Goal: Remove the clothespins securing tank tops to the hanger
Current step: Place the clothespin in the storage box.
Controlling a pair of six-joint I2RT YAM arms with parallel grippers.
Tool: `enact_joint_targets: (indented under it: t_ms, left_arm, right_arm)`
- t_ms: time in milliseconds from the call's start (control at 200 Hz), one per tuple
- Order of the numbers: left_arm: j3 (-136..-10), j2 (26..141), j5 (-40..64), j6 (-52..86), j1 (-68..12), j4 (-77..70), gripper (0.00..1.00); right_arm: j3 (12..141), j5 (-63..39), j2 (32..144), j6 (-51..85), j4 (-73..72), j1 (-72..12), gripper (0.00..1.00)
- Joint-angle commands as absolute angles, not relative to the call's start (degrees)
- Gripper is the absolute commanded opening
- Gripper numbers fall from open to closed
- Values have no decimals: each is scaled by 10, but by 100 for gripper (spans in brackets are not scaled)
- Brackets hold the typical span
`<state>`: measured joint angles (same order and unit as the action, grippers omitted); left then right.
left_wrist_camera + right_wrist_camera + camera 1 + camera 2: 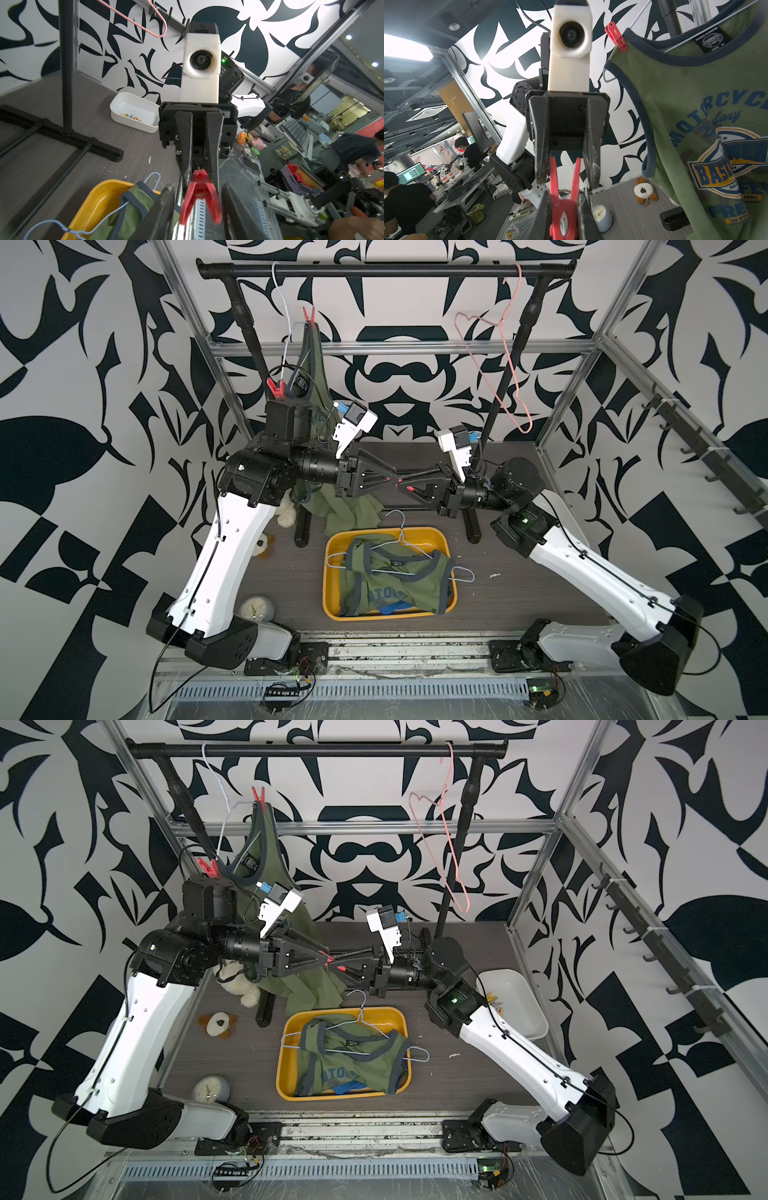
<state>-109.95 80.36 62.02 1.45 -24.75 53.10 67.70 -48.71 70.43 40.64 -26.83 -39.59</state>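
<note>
Your right claw clamps the red clothespin mid-air above the tabletop. Your left claw faces it tip-to-tip, parted, fingers flanking the pin's legs. The olive tank top hangs nearby, still pinned.

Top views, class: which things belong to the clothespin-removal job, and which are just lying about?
Job: left pincer, right pincer, red clothespin between them, hanging tank top, its two pegged clothespins, white hanger, white bin of loose pins, yellow tub holding a tank top.
Lying about: clock, two plush toys.
</note>
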Motion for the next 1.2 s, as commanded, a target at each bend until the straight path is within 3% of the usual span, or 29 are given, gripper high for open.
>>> enact_joint_targets:
  t_ms: [0, 120, 230, 415, 625, 865, 1195]
  left_arm:
    - [-1101, 796, 617, 9, -245, 532, 50]
    - [-1127, 792, 573, -11, -241, 550, 59]
    - [-1151, 787, 463, 0, -240, 556, 62]
    - [-1133, 752, 363, -30, -237, 565, 69]
    - [-1095, 704, 336, -64, -237, 577, 73]
    - [-1051, 679, 329, -96, -237, 581, 74]
    - [-1016, 677, 340, -112, -237, 575, 76]
  right_arm:
    - [701, -476, 687, 393, -280, -399, 0]
    - [696, -451, 662, 344, -220, -399, 0]
    - [674, -415, 625, 303, -153, -385, 0]
    - [615, -379, 574, 341, -100, -253, 0]
    - [560, -158, 538, 284, 87, -122, 0]
    - [493, -86, 596, 335, 105, 72, 0]
    - [498, -29, 763, 343, 91, 150, 0]
